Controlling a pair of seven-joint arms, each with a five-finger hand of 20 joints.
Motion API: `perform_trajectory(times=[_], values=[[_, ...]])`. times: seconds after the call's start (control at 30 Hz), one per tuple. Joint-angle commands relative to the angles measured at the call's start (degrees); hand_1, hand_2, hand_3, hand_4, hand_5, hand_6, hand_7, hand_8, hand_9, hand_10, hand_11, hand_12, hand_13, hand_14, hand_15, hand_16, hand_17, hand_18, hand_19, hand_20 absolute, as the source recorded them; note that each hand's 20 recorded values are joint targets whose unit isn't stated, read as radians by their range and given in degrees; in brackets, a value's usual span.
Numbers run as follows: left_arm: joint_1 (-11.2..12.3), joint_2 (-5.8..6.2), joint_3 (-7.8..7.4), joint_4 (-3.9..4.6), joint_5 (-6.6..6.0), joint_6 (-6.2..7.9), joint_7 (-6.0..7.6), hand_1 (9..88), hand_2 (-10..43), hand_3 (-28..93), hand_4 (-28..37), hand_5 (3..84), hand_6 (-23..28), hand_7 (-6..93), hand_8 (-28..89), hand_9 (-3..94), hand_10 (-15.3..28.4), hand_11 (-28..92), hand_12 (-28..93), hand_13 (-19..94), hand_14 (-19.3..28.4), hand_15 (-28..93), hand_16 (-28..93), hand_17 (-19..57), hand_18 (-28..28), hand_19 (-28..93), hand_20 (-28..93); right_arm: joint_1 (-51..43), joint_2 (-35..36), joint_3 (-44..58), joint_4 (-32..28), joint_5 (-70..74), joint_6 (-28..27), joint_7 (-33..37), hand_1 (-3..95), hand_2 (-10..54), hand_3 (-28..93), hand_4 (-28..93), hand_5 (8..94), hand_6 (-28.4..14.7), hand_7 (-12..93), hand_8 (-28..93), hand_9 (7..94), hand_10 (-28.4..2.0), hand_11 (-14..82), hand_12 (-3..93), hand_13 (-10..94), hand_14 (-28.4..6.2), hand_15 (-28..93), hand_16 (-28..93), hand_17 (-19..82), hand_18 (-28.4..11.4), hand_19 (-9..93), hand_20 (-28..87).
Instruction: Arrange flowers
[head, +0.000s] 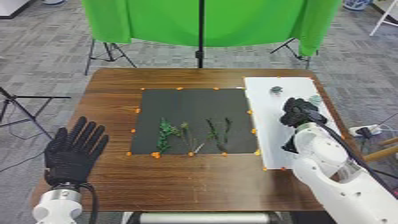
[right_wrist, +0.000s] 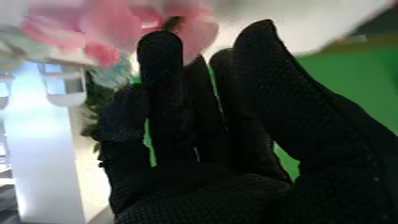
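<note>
Brown wooden surface (head: 178, 187), seen from above. A dark mat (head: 193, 105) lies on it, and to the right of that a long white sheet (head: 262, 107). Orange markers (head: 155, 155) dot the edges of both.

Plant matter on the mat: several green sprigs (head: 165, 135), laid roughly side by side on the near half, stems toward the robot. Leftmost one is the leafiest and brightest; the others are thinner and darker. A pale stalk (head: 199, 148) lies low among them, close to the mat's near edge.

Left hand (head: 71, 157): at the left side of the surface, well apart from the mat. Fingers straight and a little spread, holding nothing.

Right hand (head: 302, 111): over the white sheet, toward its right side. In the right wrist view its fingers are partly curled and close together, thumb standing apart from them. Pink petals (right_wrist: 107, 22) at the fingertips; cannot tell whether glove and petals touch. Dark green foliage (right_wrist: 96, 102) beside the fingers, with pale grey-green leaves (right_wrist: 112, 76) near it.

On the sheet's far part, a small dark object (head: 276, 90), too small to name.

Behind the surface, a green cloth (head: 253, 25) hangs, a black pole (head: 201, 30) upright before it.
</note>
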Motion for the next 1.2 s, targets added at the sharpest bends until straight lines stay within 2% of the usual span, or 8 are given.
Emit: perform_trajectory(times=[0.03,0.3,0.8,0.9,0.97,1.03,1.07,1.2], values=[[0.3,-0.65,0.32,0.56,0.08,0.24,-0.83,25.6,16.2,76,-28.3,42.0,7.3,12.2,-9,34.3,13.4,16,10,26,13.4,28,-4,-4.4,12.6,27,16,0.69,-0.26,-1.61,2.75,0.04,1.17,-0.05,61.3,-9.5,67,-28,61.6,-3.6,16,-12,62.0,-15.2,18.0,17.5,58,-12.1,56,34,29,-24.0,87,49],[-0.08,-0.7,0.57,0.75,-0.09,0.27,-1.28,25.5,16.4,76,-28.3,42.1,7.4,12.1,-9,34.2,13.5,16,10,26,13.4,28,-4,-4.4,12.6,27,16,0.31,0.03,-1.97,2.52,-0.3,10.27,-1.06,68.8,-9.5,66,-28,71.8,-2.8,34,5,78.6,-12.1,13.9,44.5,68,-9.7,47,41,33,-19.0,82,45],[0.58,-0.9,-0.06,0.43,-0.01,0.16,-1.07,25.5,16.4,76,-28.3,42.0,7.5,11.9,-9,34.2,13.6,17,10,26,13.3,28,-5,-4.5,12.6,27,16,-1.76,1.35,1.55,-12.62,6.34,15.48,-2.46,68.4,-9.5,70,-28,73.0,-3.5,35,9,79.8,-12.3,15.4,49.8,70,-10.2,43,45,35,-17.5,83,39],[0.68,-1.0,-0.12,0.32,0.1,0.2,-1.13,25.5,16.3,76,-28.3,42.0,7.5,12.0,-9,34.2,13.6,17,10,26,13.3,28,-5,-4.6,12.6,27,16,0.61,1.09,-1.43,-12.9,0.32,11.9,-1.66,68.2,-9.5,71,-28,73.1,-3.5,35,9,79.9,-12.5,15.4,49.8,70,-10.2,43,44,35,-17.7,84,39],[0.35,-0.98,0.24,0.39,0.16,0.11,-1.3,25.5,16.3,76,-28.3,42.0,7.5,12.0,-9,34.3,13.6,17,10,26,13.3,28,-5,-4.6,12.6,27,16,0.36,0.85,0.18,-14.14,-0.06,1.82,-1.61,65.2,-9.5,71,-28,71.8,-4.3,34,9,77.8,-13.6,15.5,47.5,67,-10.9,48,43,34,-19.8,83,44],[0.14,-0.92,0.27,0.43,0.24,0.01,-1.5,25.6,16.3,76,-28.3,42.0,7.4,12.0,-9,34.2,13.6,17,10,26,13.4,28,-5,-4.6,12.6,27,16,-1.38,1.44,2.21,-14.93,1.74,-2.9,-2.71,63.0,-9.5,71,-28,68.7,-4.9,29,6,70.5,-15.2,17.2,37.0,61,-12.2,50,40,33,-21.6,85,46],[0.32,-0.83,0.19,0.34,0.2,0.02,-1.2,25.5,16.3,76,-28.3,42.0,7.4,12.0,-9,34.2,13.6,17,10,26,13.4,28,-5,-4.6,12.6,27,16,-2.14,1.88,3.02,-15.35,2.19,-5.65,-2.74,58.9,-9.5,74,-28,64.6,-4.4,22,-6,62.5,-16.7,17.7,25.4,56,-14.0,52,34,31,-22.9,85,48],[0.64,-0.75,-0.11,0.29,0.09,0.32,-0.78,25.6,16.4,76,-28.3,42.0,7.4,12.0,-9,34.3,13.5,17,10,26,13.4,28,-5,-4.6,12.6,27,16,-6.82,3.45,6.86,-17.32,5.06,-12.7,-1.84,50.9,-9.5,79,-28,56.3,-5.5,13,-11,50.6,-17.9,11.9,17.2,47,-17.0,53,19,26,-24.9,85,49]])
